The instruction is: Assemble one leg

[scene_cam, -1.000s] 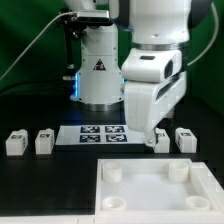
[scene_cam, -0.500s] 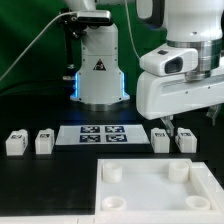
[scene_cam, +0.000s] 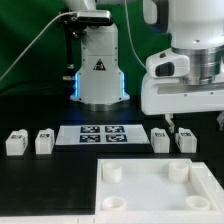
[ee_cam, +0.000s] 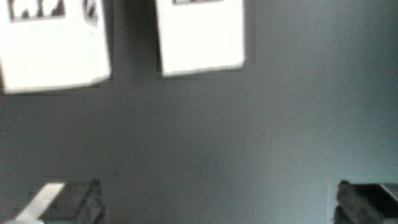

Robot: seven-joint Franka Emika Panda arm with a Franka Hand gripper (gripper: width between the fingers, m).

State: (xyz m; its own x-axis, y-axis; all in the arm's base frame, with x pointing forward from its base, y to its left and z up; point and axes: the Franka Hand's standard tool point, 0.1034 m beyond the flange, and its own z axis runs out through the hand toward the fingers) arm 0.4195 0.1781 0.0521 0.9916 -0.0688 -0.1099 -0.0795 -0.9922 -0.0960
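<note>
lying on black table (scene_cam: 50,185) — four legs (scene_cam: 44,142), marker board (scene_cam: 100,133); green backdrop (scene_cam: 25,40).

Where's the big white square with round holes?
The tabletop lies low in the exterior view, toward its right, just below the marker board and the two right-hand legs.

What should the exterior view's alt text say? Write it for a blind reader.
The robot's open gripper hangs near two small white legs at the exterior view's right. Two more legs and the marker board lie in the same row; the white tabletop lies nearer the camera.
</note>
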